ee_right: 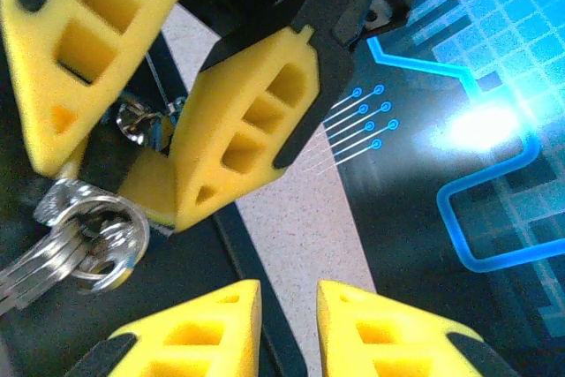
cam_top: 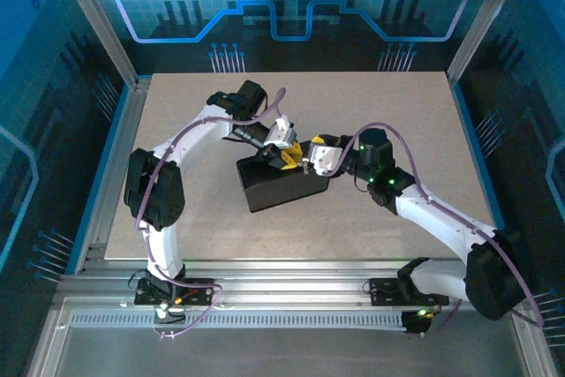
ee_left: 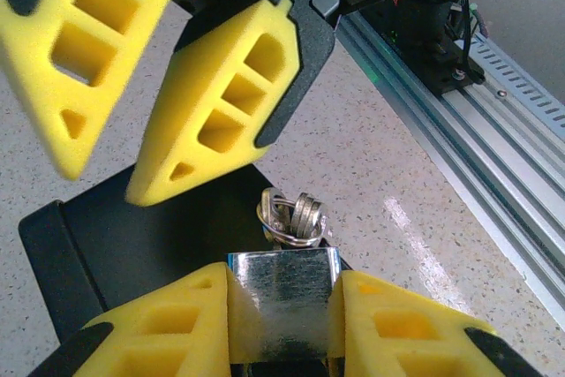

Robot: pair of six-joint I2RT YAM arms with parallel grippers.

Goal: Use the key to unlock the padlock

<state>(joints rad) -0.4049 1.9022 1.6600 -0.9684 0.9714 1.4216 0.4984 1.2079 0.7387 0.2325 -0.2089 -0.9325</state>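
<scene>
In the left wrist view my left gripper (ee_left: 284, 284) is shut on the padlock (ee_left: 282, 302), a small body that looks shiny and silvery here. A ring of pale keys (ee_left: 291, 216) sticks out of the padlock's far end, over the black box (ee_left: 97, 245). Whether a key sits in the keyhole is hidden. My right gripper (ee_left: 106, 181) hangs open just beyond, fingers apart and touching nothing. In the right wrist view the right gripper (ee_right: 289, 293) is open with nothing between its fingers, and the key ring (ee_right: 88, 240) lies to its left. From above, both grippers (cam_top: 284, 154) (cam_top: 306, 156) meet over the box.
The black box (cam_top: 282, 184) lies mid-table under both grippers. Bare speckled tabletop (cam_top: 397, 112) surrounds it. A metal rail (ee_left: 459, 130) runs along the near edge by the arm bases. Blue patterned walls (ee_right: 459, 130) close in the back and sides.
</scene>
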